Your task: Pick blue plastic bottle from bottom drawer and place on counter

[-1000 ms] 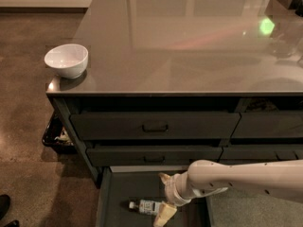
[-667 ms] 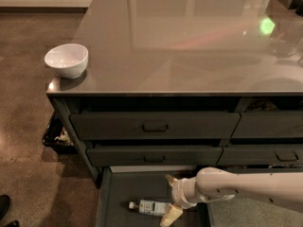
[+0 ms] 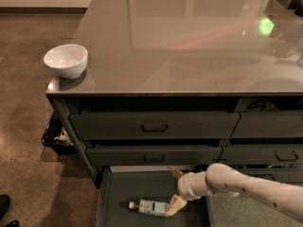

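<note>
The claw hung inside the open bottom drawer, fingers spread wide and grasping nothing. The bottle lay on its side just left of the claw, its near end at the lower finger. Well above the claw was the counter, with a bowl up to the left.

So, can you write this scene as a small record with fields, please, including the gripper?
bottle: small clear bluish plastic bottle, lying flat in the open bottom drawer
gripper: two-finger gripper, inside that drawer at the bottle's right end, open
counter: glossy grey-brown counter, bottle not yet on it
bowl: white round bowl, on the counter's front left corner
other drawers: upper dark drawers, shut
</note>
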You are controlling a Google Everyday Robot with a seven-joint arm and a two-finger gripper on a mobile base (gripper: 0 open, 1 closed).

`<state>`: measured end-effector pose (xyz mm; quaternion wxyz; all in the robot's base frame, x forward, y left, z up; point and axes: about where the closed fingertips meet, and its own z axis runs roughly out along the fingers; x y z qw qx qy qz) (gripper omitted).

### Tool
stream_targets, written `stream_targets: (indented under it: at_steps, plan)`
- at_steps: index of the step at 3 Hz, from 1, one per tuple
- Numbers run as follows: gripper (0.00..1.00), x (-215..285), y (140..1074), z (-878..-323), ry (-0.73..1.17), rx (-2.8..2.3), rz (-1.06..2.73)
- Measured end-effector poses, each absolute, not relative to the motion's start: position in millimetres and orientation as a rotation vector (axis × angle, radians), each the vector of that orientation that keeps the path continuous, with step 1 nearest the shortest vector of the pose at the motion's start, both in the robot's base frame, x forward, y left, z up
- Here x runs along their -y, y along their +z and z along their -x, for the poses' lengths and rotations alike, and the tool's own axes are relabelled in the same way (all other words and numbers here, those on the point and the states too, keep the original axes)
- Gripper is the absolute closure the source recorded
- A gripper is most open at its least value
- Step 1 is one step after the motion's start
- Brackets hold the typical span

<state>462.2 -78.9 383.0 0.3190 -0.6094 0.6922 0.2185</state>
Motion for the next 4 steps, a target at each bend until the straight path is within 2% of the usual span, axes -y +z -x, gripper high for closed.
stream_targets:
  at_steps: [2,4]
  plan:
    - [0.0,77,357,-461,0.578,-1.843,1.611]
    - [0.0,66,274,-460,0.553,-1.866,1.663]
